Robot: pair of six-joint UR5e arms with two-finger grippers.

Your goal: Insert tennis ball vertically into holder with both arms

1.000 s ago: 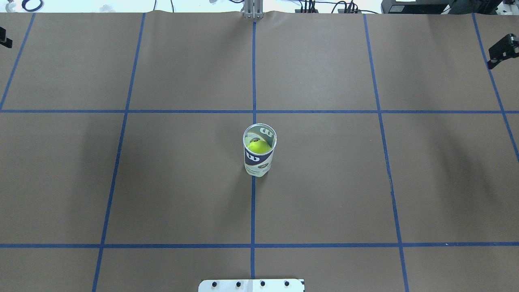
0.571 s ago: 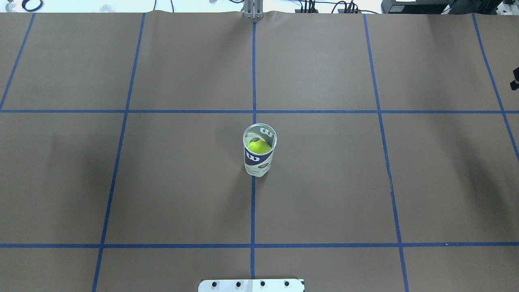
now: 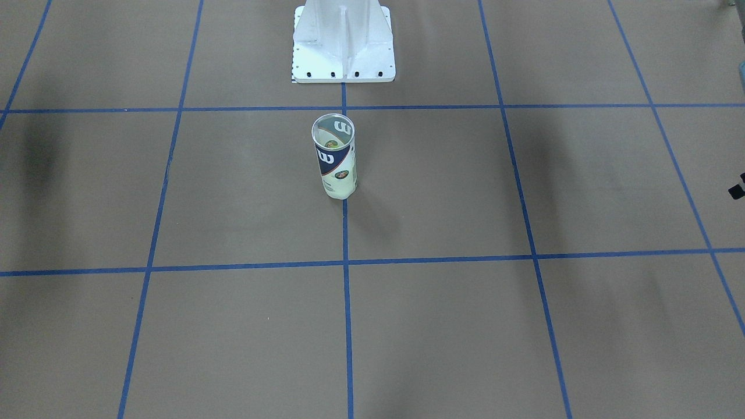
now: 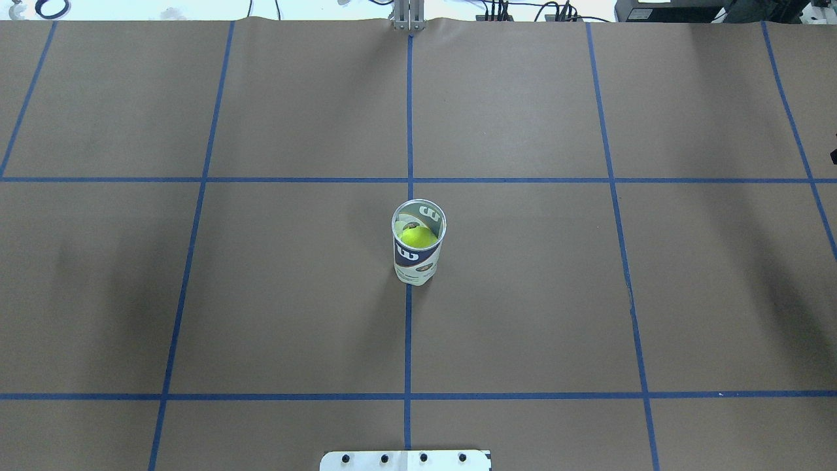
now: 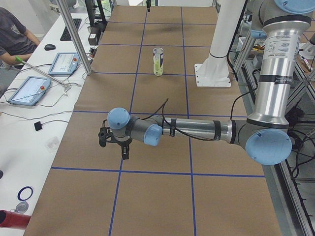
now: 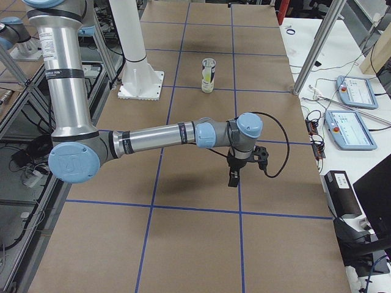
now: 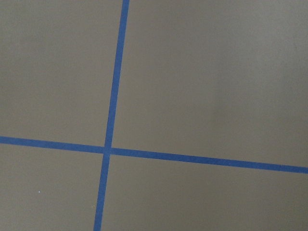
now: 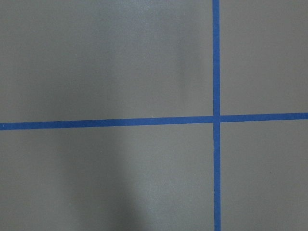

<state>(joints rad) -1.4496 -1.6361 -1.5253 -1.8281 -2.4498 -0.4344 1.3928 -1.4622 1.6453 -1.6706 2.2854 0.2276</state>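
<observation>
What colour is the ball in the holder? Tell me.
Yellow-green ball, clearest in overhead exterior view.

Glossy clear plastic holder (image 4: 416, 256); matt paper table (image 4: 523, 294) (blue tape (image 4: 409, 98)).

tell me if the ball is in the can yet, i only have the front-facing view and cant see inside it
Observer: Yes. The overhead view shows a yellow-green ball inside the can, which stands upright.
Operator: where is the left arm
Observer: The left side view shows the left arm stretched out low, far from the can and touching nothing.
Operator: and the right one
Observer: The right side view shows the right arm stretched out low too, also far from the can and holding nothing.
</observation>
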